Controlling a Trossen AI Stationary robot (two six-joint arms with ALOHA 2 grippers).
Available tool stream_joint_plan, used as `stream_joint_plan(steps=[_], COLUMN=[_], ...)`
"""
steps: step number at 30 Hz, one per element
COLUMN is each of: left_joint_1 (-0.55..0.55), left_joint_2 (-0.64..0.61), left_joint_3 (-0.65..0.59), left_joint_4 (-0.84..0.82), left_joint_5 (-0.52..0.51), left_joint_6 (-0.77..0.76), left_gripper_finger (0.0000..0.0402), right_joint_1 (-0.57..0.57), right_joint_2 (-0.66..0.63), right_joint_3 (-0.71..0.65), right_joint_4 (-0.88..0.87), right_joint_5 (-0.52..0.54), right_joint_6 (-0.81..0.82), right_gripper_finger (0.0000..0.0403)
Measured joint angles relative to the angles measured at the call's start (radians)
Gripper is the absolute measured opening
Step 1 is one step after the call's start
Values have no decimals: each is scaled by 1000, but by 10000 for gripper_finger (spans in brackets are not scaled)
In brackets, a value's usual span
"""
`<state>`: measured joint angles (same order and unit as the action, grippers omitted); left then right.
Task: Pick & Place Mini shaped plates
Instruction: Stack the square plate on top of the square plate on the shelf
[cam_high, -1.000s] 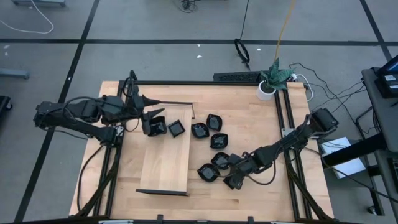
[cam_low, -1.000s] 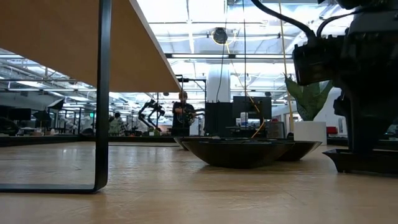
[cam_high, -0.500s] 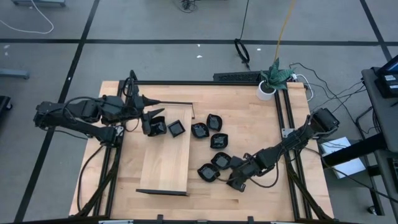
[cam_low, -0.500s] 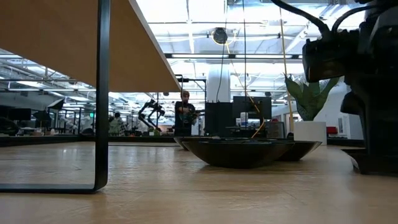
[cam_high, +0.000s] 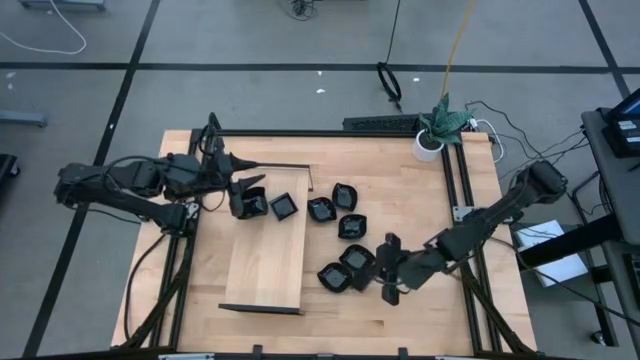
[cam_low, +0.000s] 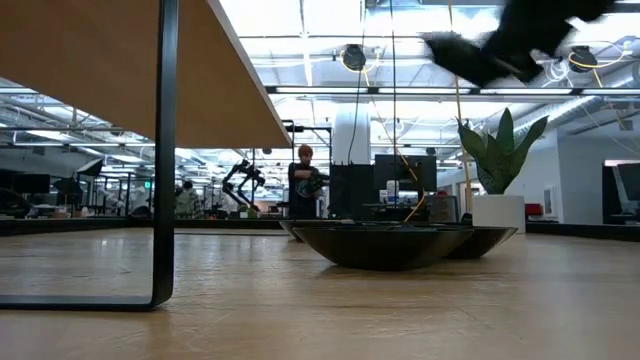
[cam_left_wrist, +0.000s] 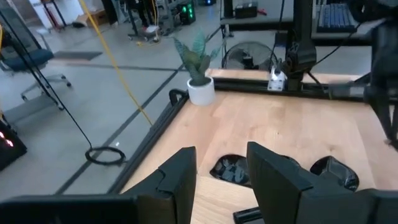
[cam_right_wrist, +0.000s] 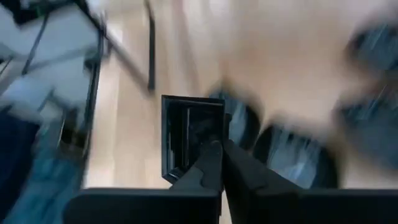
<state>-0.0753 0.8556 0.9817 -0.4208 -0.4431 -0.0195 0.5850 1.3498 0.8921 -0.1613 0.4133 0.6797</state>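
Plates first: a square plate (cam_right_wrist: 186, 134) has its rim pinched between my right fingers (cam_right_wrist: 208, 171), which are clamped tight together on it. That view is blurred, so I cannot tell how the plate tilts. From above, my right gripper (cam_high: 389, 268) hangs off the board's (cam_high: 262, 262) right side, near its lower end, beside two loose plates (cam_high: 347, 268) that lie on the table (cam_high: 420, 190) between it and the board. In the level view my right arm (cam_low: 510, 35) shows only high up, clear of the tabletop.

Three more plates (cam_high: 338, 208) lie in a loose cluster on the table just right of the board's upper end. One small square plate (cam_high: 284, 206) sits on the board itself, near its top right corner.

My left fingers (cam_left_wrist: 180, 174) are spread apart with nothing between them. My left gripper (cam_high: 248, 197) rests at the board's upper end, just left of that square plate, with another dark plate (cam_high: 256, 207) right at the fingertips. I cannot tell whether they touch it.

A potted plant (cam_high: 437, 125) stands at the table's far corner, well away from the board.
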Motion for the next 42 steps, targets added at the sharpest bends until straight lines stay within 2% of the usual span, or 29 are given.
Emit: stream_joint_plan(steps=[2, 6, 8, 10, 15, 18, 23, 28, 42], left_joint_1=[0, 0, -1, -1, 0, 0, 0, 0, -1], left_joint_2=[27, 116, 168, 218, 323, 357, 370, 370, 412], left_joint_3=[0, 0, 0, 0, 0, 0, 0, 0, -3], left_joint_4=[-2, 12, 42, 92, 231, 299, 327, 373, 432], left_joint_5=[12, 134, 170, 176, 152, 146, 145, 107, 97], left_joint_6=[-20, -28, -26, -13, -3, 10, 14, 9, 17], left_gripper_finger=[147, 147, 147, 147, 147, 147, 147, 147, 147], right_joint_1=[-1, -33, -64, -106, -219, -267, -311, -323, -331], right_joint_2=[-11, 18, 45, 80, 171, 194, 199, 197, 197], right_joint_3=[0, 0, 0, 0, 0, 0, -1, -1, 0], right_joint_4=[49, 200, 337, 517, 945, 1071, 1115, 1131, 1180], right_joint_5=[144, 438, 540, 583, 581, 578, 503, 374, 323], right_joint_6=[-140, -452, -638, -819, -1172, -1295, -1325, -1296, -1315], right_gripper_finger=[0, 0, 0, 0, 0, 0, 0, 0, 0])
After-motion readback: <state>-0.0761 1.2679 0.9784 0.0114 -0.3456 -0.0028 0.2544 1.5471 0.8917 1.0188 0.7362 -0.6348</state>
